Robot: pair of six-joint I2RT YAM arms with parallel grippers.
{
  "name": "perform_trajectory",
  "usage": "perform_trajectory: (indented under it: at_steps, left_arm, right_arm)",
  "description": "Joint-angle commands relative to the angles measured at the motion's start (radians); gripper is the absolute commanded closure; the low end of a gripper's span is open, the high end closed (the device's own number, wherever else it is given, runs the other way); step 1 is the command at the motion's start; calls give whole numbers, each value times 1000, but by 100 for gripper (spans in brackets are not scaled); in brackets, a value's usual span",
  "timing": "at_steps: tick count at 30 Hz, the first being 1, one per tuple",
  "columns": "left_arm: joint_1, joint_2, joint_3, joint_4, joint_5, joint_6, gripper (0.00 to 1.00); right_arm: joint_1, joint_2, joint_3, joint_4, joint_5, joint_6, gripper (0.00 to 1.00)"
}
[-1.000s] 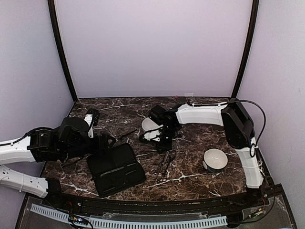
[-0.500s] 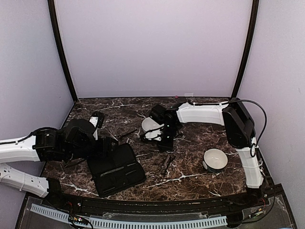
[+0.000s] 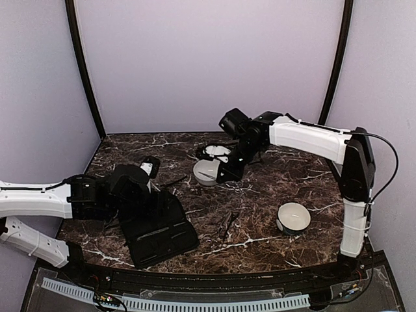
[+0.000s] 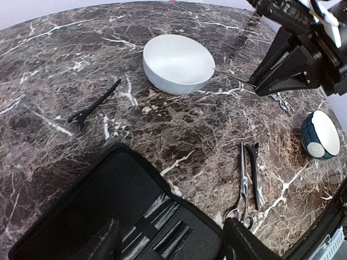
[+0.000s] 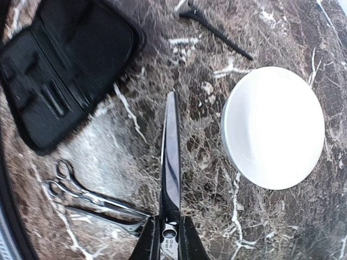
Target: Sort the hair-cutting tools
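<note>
The left arm [image 3: 32,203] is built of long white, rounded shells joined by bulky black joint housings. The white link farthest back from the left pincer [image 4: 176,245] carries a row of small dark holes, and a thin black cable [image 3: 39,186] runs along the link above it. The pincer itself is matte black with blunt, flat fingers, and a small white block sits just behind it. The right arm [image 3: 305,138] is made the same way: white tube-like shells and black elbow and wrist housings. A black cable [image 3: 389,170] loops out in a wide arc well behind the right pincer [image 3: 227,174]. That pincer is black and angular, with a white patch immediately behind it.
</note>
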Motion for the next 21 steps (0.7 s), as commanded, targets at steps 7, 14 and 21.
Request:
perform_trajectory:
  at_steps: [7,14,21]
  left_arm:
    - [0,171,-3,705,64,125,37]
    - [-33,420,190,799,32,95,38]
    - [-33,573,277,918,47,38,42]
  right_arm:
    - [-49,-138,56,103,-211,225,100]
    - [-61,-175,66,167,-45,370,100]
    - [-76,-207,70,196,-90,431,100]
